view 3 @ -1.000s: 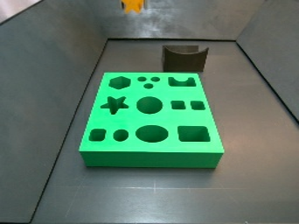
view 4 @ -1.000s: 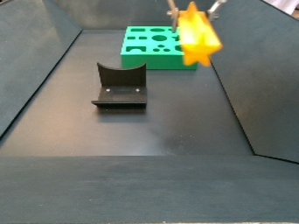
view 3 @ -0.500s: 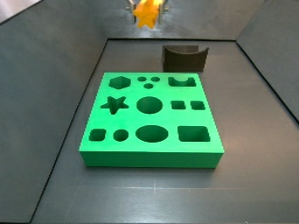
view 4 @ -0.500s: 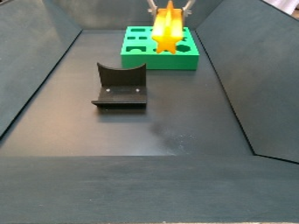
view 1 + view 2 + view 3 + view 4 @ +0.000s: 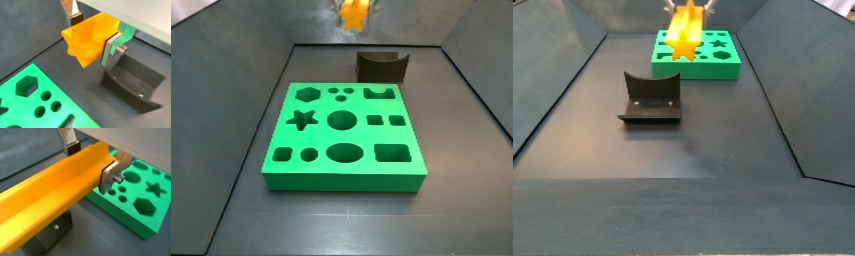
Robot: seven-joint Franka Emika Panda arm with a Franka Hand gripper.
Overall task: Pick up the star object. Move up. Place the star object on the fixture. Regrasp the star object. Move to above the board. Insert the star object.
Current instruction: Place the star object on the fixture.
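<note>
Currently the gripper (image 5: 93, 31) is aloft, well clear of the floor, with its fingers (image 5: 114, 46) clenched on the star object (image 5: 88, 38); in both wrist views the silver plates press its flanks, and the long orange prism (image 5: 53, 203) sticks out far past them.

Nearest below, in a wrist view, sits the fixture (image 5: 135, 87), dark, on the floor and just off to one side of the held piece. A side view shows the same: the star object (image 5: 684, 34) hangs above and beyond the fixture (image 5: 649, 98), not over its notch yet. Farther out lies the board (image 5: 699, 56), green, its star hole empty in a side view (image 5: 301, 120).

Judgement: the step in hand is the carry to the fixture.

- Bring the prism over the curved notch before descending.
- Keep its long axis lined up along the notch so it cradles rather than rocks.
- Lower slowly; the overhang gives leverage, so a hard touch could twist the piece in the grip.
- Release only once it bears on the fixture.
</note>
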